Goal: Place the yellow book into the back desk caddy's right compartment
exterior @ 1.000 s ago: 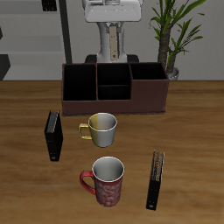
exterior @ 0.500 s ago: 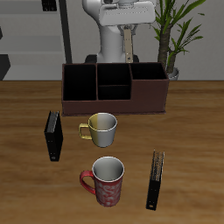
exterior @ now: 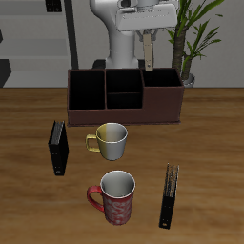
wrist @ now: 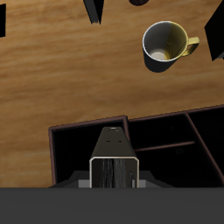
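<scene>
My gripper [exterior: 145, 27] is shut on the yellow book [exterior: 150, 53], a thin dark hardback with a tan side. The book hangs upright, in the air, above the back desk caddy [exterior: 124, 112], a long reddish-brown box with a black inside. The book's lower edge is just over the rim of the right compartment [exterior: 162, 86]. In the wrist view the book [wrist: 115, 157] points down from the gripper [wrist: 115, 182] over the caddy wall [wrist: 87, 129], at the edge of the right compartment [wrist: 77, 162].
A white mug with a yellow handle [exterior: 111, 141] stands before the caddy, and shows in the wrist view [wrist: 164, 45]. A red patterned mug [exterior: 116, 198], a black book [exterior: 59, 147], a dark book with a patterned spine [exterior: 169, 195] and a plant [exterior: 193, 33] are around.
The gripper with the book has moved sideways from over the middle section to over the right compartment's side, and the book hangs a little lower.
</scene>
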